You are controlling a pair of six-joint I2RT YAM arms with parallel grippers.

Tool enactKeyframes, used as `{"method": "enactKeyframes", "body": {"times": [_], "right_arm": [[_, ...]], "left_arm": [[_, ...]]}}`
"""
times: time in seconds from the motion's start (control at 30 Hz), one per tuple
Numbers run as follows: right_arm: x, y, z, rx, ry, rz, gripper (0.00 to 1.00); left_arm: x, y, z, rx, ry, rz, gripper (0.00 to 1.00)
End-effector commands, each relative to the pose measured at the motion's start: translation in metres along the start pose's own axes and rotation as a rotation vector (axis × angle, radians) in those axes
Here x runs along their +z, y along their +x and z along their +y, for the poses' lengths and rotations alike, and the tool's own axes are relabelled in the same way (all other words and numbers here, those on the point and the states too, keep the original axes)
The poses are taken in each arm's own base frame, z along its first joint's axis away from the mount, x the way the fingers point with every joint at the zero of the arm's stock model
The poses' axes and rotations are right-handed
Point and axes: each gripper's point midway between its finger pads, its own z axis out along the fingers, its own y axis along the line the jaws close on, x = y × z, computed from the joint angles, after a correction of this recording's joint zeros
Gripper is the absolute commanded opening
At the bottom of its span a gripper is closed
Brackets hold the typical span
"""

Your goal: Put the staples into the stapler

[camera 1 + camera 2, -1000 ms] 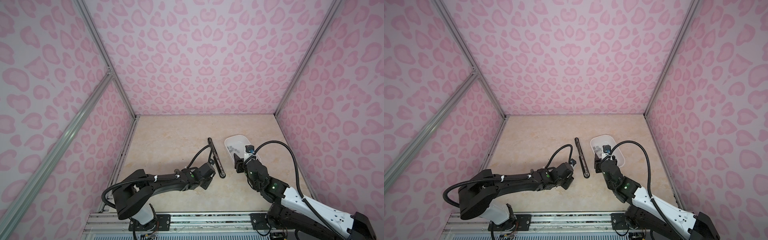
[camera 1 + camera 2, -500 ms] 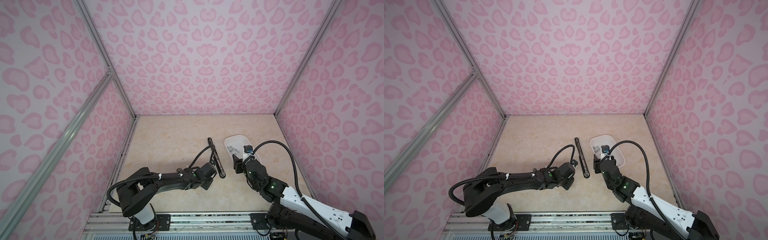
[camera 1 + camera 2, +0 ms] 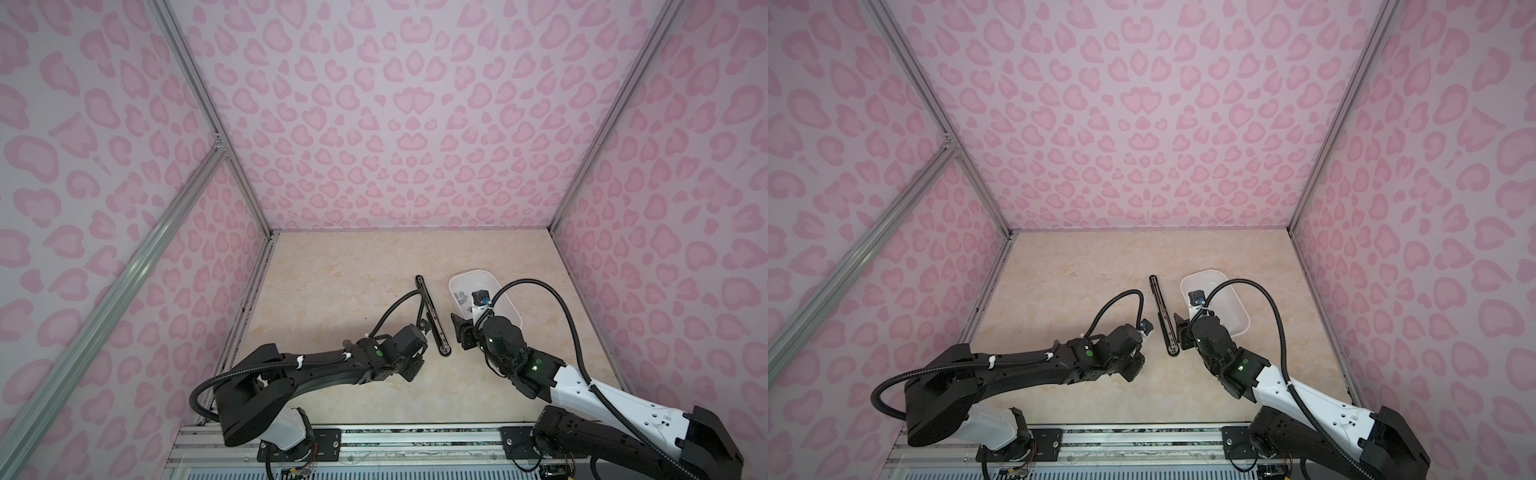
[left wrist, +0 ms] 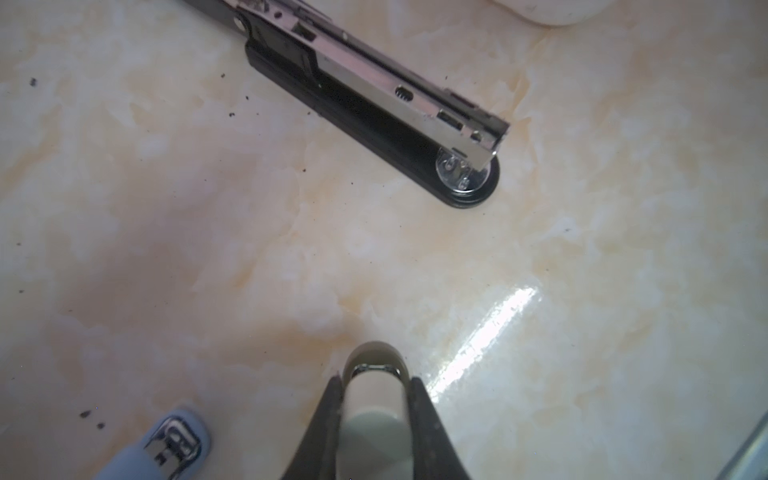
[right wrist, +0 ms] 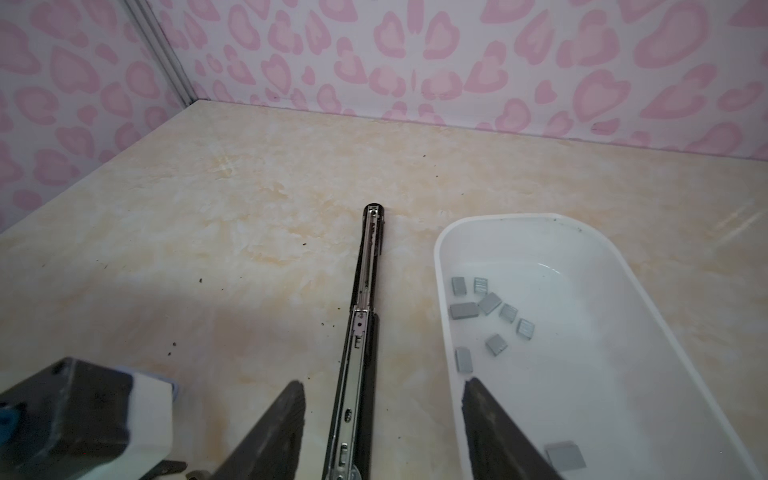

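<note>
beige stapler (image 4: 374,415) gripped by left pincer (image 4: 376,380); right pincer (image 5: 382,382) open by black stapler (image 5: 368,257)

PINK ENCLOSURE, SEEN FROM ABOVE: Leopard-print panels in pink & pale lilac cover the back wall (image 3: 395,124), top centre, plus the side walls at left (image 3: 62,174) & right (image 3: 698,174) of the frame in both top views. Silver aluminium posts (image 3: 617,112) mark the corners. A diagonal rail (image 3: 124,286) of the same metal crosses the lower left. The floor (image 3: 340,266), below centre, is a glossy cream marble-look sheet w/ tan veining. A slotted metal base rail (image 3: 415,436) runs along the bottom edge. Lighting is soft & even. In the left wrist view a bright glare streak (image 4: 490,328) sits right of centre on the sheet, & dark specks (image 4: 33,82) dot the upper left.
</note>
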Motion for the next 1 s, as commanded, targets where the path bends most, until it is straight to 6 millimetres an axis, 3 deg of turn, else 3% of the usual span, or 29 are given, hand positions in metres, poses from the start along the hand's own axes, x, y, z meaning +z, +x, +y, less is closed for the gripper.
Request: {"method": "enactKeyframes", "body": {"times": [0.0, 0.1, 0.2, 0.27, 0.47, 0.73, 0.97], "right_arm": [[0.007, 0.0, 0.023, 0.012, -0.104, 0.025, 0.6], [0.009, 0.001, 0.028, 0.007, -0.127, 0.043, 0.59], [0.003, -0.001, 0.032, 0.009, -0.169, 0.028, 0.6], [0.0, -0.004, 0.033, 0.031, -0.2, 0.003, 0.6], [-0.007, -0.009, 0.032, 0.105, -0.265, -0.051, 0.6], [-0.003, -0.004, 0.054, 0.084, -0.366, 0.016, 0.56], [0.001, 0.001, 0.062, 0.071, -0.398, 0.048, 0.53]], "left_arm": [[-0.031, -0.046, 0.0, 0.009, 0.0, -0.191, 0.06], [-0.07, -0.094, 0.002, 0.005, -0.011, -0.362, 0.04], [-0.09, -0.122, -0.005, 0.001, 0.036, -0.53, 0.04], [-0.085, -0.122, -0.012, 0.046, 0.071, -0.574, 0.04], [-0.06, -0.09, -0.016, 0.076, 0.103, -0.495, 0.04], [-0.089, -0.095, -0.022, 0.094, 0.159, -0.559, 0.04], [-0.086, -0.091, -0.021, 0.091, 0.152, -0.545, 0.04]]}}
